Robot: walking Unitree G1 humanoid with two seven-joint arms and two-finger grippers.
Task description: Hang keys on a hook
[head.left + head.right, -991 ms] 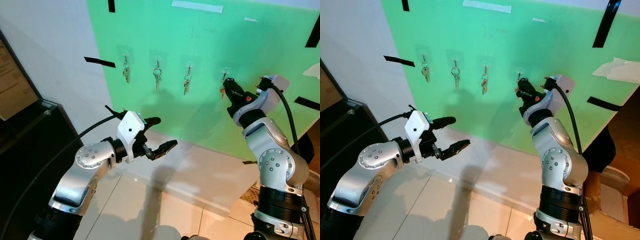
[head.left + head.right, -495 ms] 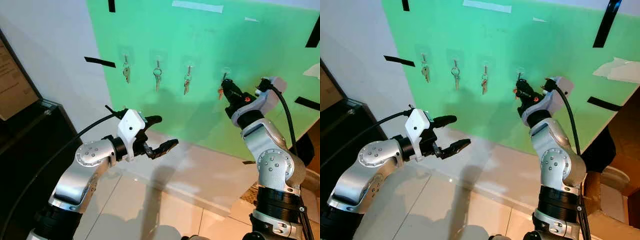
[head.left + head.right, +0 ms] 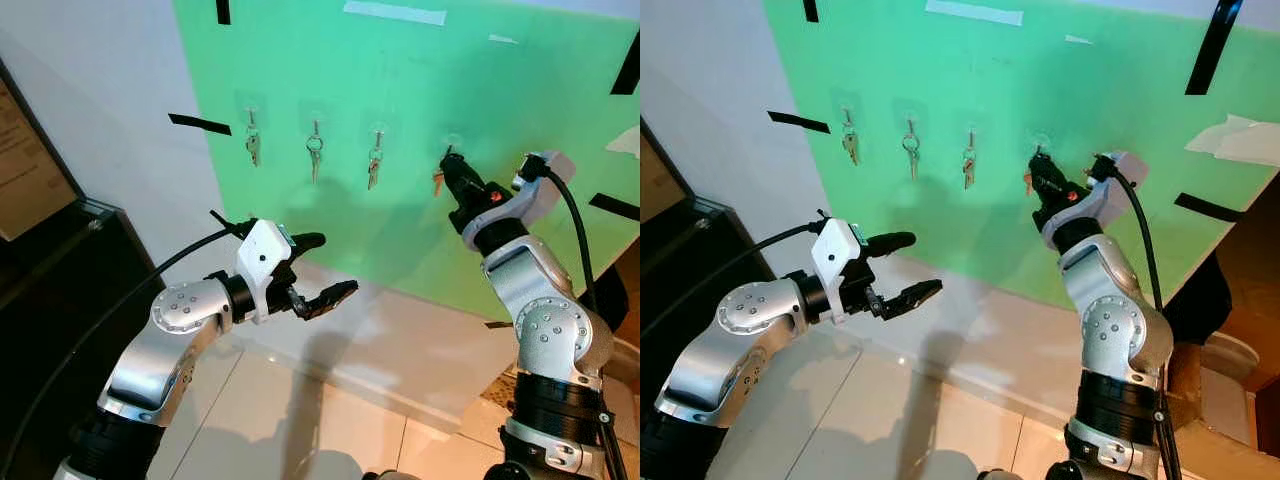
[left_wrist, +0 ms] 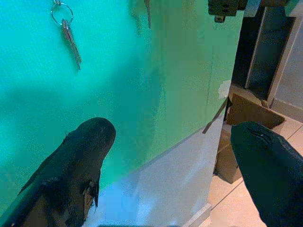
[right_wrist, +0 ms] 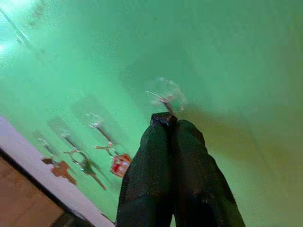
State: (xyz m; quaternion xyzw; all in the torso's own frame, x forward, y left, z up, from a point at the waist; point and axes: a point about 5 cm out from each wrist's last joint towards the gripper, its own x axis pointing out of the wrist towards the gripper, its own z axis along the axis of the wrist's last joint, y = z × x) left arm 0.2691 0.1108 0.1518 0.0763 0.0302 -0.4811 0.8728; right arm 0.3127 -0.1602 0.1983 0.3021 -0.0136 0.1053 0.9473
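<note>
- My right gripper (image 5: 169,124) is pinched shut on the small bunch of metal keys (image 3: 438,181), which dangles just below the clear plastic hook (image 5: 166,95) on the green wall board (image 3: 420,100).
- The keys look light, stiff and slippery; I judge the ring the best hold.
- My left gripper (image 3: 318,270) hangs spread wide and empty, well left of that hook and lower.

No text can be read anywhere (the cardboard box at the left is too blurred).
</note>
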